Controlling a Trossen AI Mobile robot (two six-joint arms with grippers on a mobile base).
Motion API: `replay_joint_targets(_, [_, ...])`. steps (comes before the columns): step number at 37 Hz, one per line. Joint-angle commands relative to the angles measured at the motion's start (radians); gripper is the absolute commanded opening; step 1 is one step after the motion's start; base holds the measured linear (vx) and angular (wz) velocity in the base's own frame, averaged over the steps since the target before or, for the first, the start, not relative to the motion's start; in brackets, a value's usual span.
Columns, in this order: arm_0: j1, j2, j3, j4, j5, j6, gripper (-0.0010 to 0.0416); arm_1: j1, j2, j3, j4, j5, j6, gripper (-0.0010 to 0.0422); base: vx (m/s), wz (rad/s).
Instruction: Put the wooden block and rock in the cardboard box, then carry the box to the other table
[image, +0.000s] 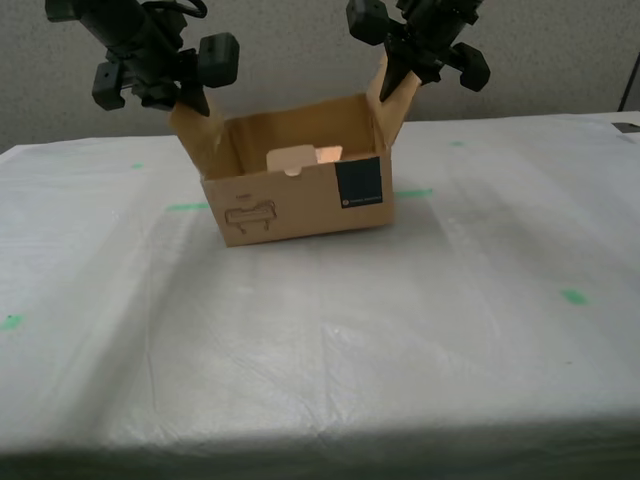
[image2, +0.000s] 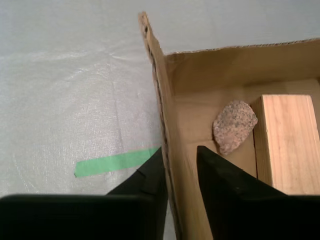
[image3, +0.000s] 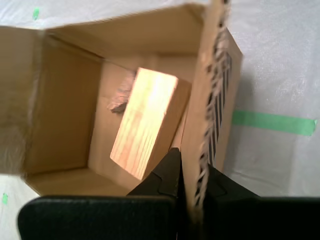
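**Op:** Cardboard box (image: 290, 205) sits on the white-sheeted table (image: 450, 330) in the exterior view, between green tape marks. There is a claw on each raised side flap, one at the exterior view's left (image: 190, 105) and one at its right (image: 395, 85). From here I can't say which arm is which.

**Spotter:** What worries you?

**Op:** The flaps. They're thin and splayed outward. If one claw lets go or pulls before the other, I reckon the box twists or tips toward the side that is held.

**Spotter:** Second wrist view?

**Op:** My second claw (image2: 179, 152) straddles a flap, one finger outside over the sheeting and one inside the box. The gap is narrow, but I can't tell whether it is actually pinching. The rock (image2: 234, 125) lies on the box floor just beyond the inner finger. The wooden block (image2: 287, 140) is touching the rock on its far side.

**Spotter:** And the first?

**Op:** My first claw (image3: 192, 165) is clamped tight on the other flap, with corrugated edge running straight between the fingers. The block lies tilted just inside that flap, close to the claw, and the rock peeks out beyond it. A snagged finger here could tear the card, I'd guess.
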Motion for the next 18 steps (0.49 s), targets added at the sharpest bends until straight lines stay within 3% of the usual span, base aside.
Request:
replay_joint_targets(1, [0.0, -0.002, 0.001, 0.007, 0.004, 0.0, 0.0001, 0.0, 0.0, 0.002, 0.002, -0.002, 0.003, 0.0107, 0.0, 0.0])
replay_joint_targets(18, [0.0, -0.002, -0.006, 0.031, 0.007, 0.0, 0.0001, 0.0, 0.0, 0.002, 0.004, -0.002, 0.003, 0.0255, 0.0, 0.0])
